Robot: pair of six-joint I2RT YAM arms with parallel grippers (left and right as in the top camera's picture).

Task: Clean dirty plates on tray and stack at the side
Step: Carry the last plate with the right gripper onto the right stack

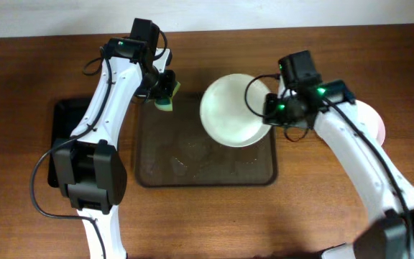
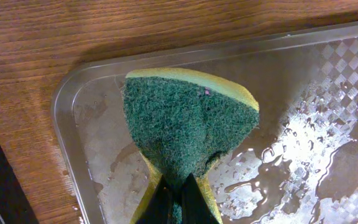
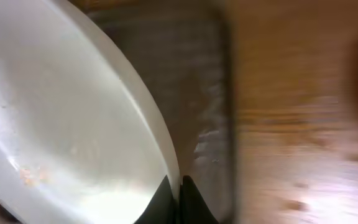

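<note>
Right gripper pinches the stiff, wet-looking, likely slippery and breakable plate by its thin rim, the sensible hold, while left gripper clamps the soft sponge.

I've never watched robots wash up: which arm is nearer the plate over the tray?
Right. The right end effector pinches the plate's right rim; the left end effector, clamping a green sponge, sits off to the plate's left, not touching it.

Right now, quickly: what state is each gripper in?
Left gripper: closed, holding the green-and-yellow scouring sponge.
Right gripper: closed on the rim of the pale plate.
</note>
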